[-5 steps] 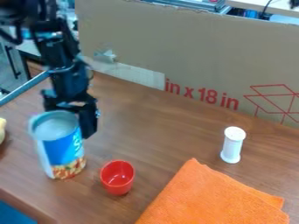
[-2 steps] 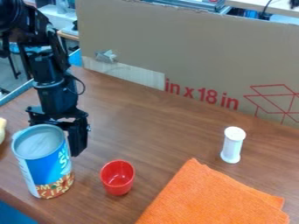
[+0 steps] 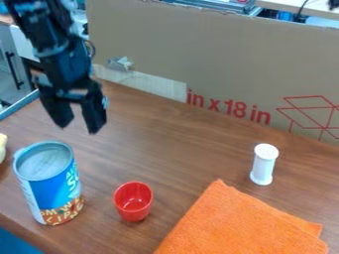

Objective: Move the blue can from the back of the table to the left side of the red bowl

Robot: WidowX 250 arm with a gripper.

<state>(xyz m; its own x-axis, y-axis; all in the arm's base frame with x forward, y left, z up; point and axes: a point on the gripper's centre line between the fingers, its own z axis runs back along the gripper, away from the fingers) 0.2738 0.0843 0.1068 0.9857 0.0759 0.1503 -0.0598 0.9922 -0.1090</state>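
Clock read on the camera view, 12 at its top.

Jaws [image 3: 78,125]: released, fingers parted, nothing grasped; hanging above the desk [image 3: 169,141]. Blue can [image 3: 51,182] upright at my 7 o'clock, apart from me, near the desk's front edge. Red cup [image 3: 133,201] just past the can's 3 o'clock; orange cloth [image 3: 245,223] toward the cup's 4, white cylinder [image 3: 263,164] at its 2.

Risks, my judgement: a low, off-centre descent could clip the can's rim and tip it; a push toward 7 could send it over the edge. The can looks wide for my opening, so one finger might land on its top. A sideways sweep toward 4 could topple the cup.
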